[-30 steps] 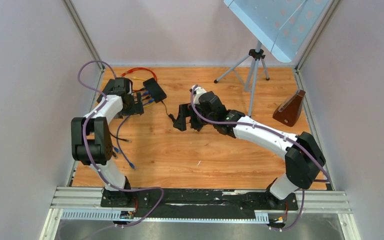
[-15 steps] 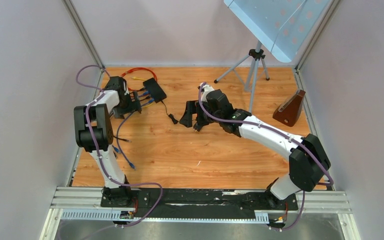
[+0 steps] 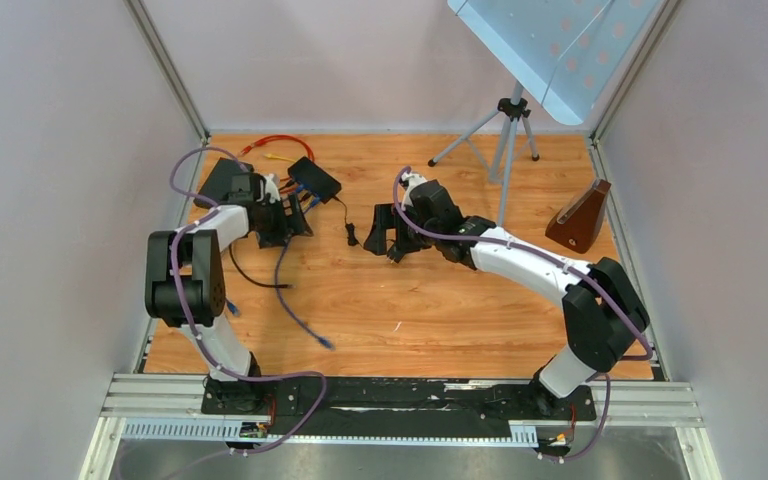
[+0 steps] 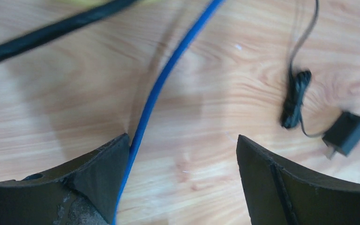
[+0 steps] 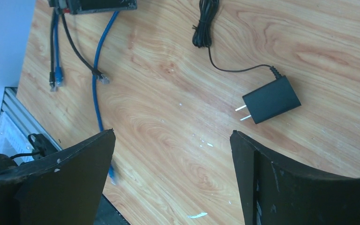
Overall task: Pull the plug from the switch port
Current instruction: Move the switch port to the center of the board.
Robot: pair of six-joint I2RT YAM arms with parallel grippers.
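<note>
I am holding the left hand [image 3: 290, 220] low over the worktop [image 3: 440, 320], just on the near side of the switch [image 3: 316, 178]. That is the side where the cables are leaving its ports, as the top external view is showing. Its jaws are standing apart and gripping nothing. In the left wrist view the blue cable [image 4: 164, 79] is running along the inner edge of one finger [image 4: 105, 164], touching it or nearly so, with open worktop across the rest of the gap. The switch is not showing in that view, so I am judging the plug to be sitting off beyond the hand at the switch's edge. I cannot tell whether it is seated in its port. The right hand [image 3: 384, 235] is hovering apart to the right, released and empty, with the power adapter [image 5: 272, 99] lying beyond its fingertips, probably waiting there, clear of the switch.
</note>
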